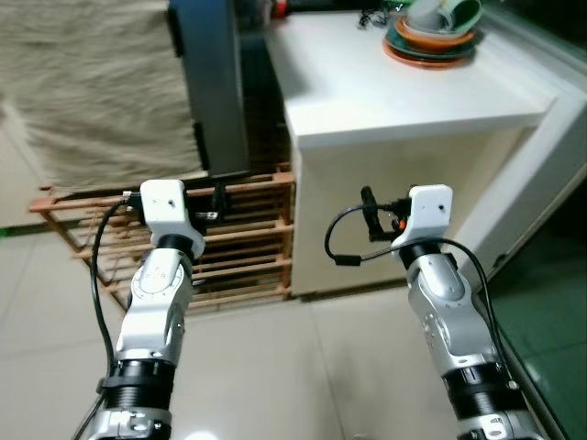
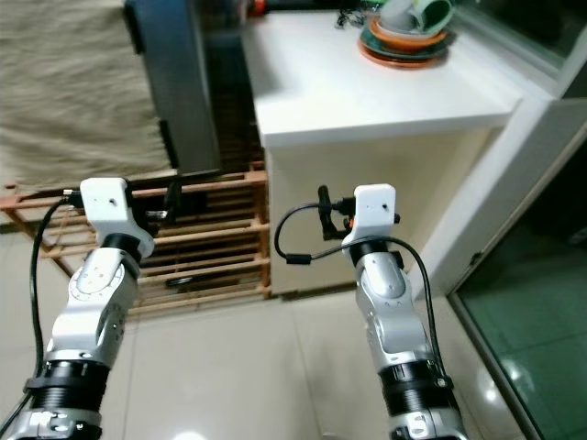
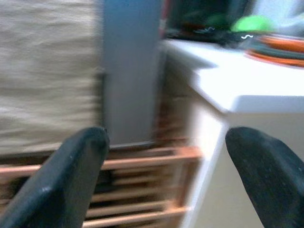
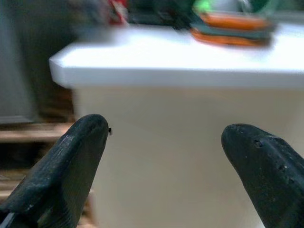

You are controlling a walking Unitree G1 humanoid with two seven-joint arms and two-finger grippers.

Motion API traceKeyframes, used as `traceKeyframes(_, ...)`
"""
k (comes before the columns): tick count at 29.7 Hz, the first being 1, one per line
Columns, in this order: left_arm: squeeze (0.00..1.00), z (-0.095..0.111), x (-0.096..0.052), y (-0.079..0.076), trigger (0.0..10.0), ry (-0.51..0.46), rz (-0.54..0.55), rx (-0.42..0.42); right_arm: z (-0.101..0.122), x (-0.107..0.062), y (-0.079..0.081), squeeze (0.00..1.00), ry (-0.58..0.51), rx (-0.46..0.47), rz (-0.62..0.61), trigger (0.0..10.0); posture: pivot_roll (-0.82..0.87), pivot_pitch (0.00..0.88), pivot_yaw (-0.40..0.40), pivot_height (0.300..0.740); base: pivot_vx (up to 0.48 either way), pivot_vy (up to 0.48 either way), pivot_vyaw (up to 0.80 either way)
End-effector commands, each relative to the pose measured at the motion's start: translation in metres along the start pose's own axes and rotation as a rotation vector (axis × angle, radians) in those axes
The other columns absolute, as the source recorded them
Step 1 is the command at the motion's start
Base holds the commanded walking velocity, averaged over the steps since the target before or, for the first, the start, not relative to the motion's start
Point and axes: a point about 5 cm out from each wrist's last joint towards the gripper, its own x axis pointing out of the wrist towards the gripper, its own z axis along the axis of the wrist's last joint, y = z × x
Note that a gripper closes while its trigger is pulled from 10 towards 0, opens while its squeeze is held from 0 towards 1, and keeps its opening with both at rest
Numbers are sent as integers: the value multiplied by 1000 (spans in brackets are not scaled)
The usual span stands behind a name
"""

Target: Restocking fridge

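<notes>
A white counter (image 1: 404, 87) stood ahead of both grippers, its cream front panel directly beyond the right gripper (image 4: 166, 156). A beige cloth-covered surface (image 1: 92, 82) hung ahead and to the left of the left gripper (image 3: 166, 175). A grey upright panel (image 1: 215, 87), possibly a fridge door seen edge-on, stood just beyond the left gripper, between the cloth and the counter. A wooden slatted rack (image 1: 248, 238) sat low on the tiled floor (image 1: 303, 367), directly ahead of the left gripper and against the counter's side.

A stack of orange and green dishes (image 1: 433, 35) rested on the far part of the counter top, well above and beyond the right gripper.

Both arms were raised side by side, pointing forward. The left gripper's fingers (image 3: 66, 175) were spread wide apart with nothing between them. The right gripper's fingers (image 4: 66, 161) were likewise spread apart and empty. No stock item for the fridge could be identified.
</notes>
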Motion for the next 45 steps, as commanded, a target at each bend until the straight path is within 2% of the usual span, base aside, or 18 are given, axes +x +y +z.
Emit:
traceKeyframes(1,0,-4,-2,16,10000,24,53,8,2,3,9,0,-13,24,25,10000,-52,0,-4,740,0,480,0)
traceKeyframes(10,0,-9,0,15,10000,49,64,-18,-2,2,6,0,-3,37,18,10000,-63,0,-2,740,0,480,0)
traceKeyframes(17,0,-9,4,13,10000,56,55,-6,-2,1,4,0,-8,31,12,10000,-77,0,5,740,0,480,0)
traceKeyframes(20,0,-13,6,11,10000,80,74,44,-3,-1,4,0,-8,24,14,10000,-83,0,7,740,0,0,0)
traceKeyframes(25,0,-10,4,10,10000,48,52,20,-3,-2,8,0,-8,17,32,10000,-85,0,9,740,0,0,0)
traceKeyframes(34,0,-11,5,17,10000,56,69,36,-4,2,19,0,-11,19,69,10000,-64,0,11,740,392,276,0)
traceKeyframes(39,0,-7,7,17,10000,47,59,46,-3,3,29,0,-21,22,101,10000,-45,0,7,740,394,273,0)
traceKeyframes(45,0,-6,6,16,10000,42,60,45,-4,3,32,0,-15,21,119,10000,-36,0,-8,740,423,80,0)
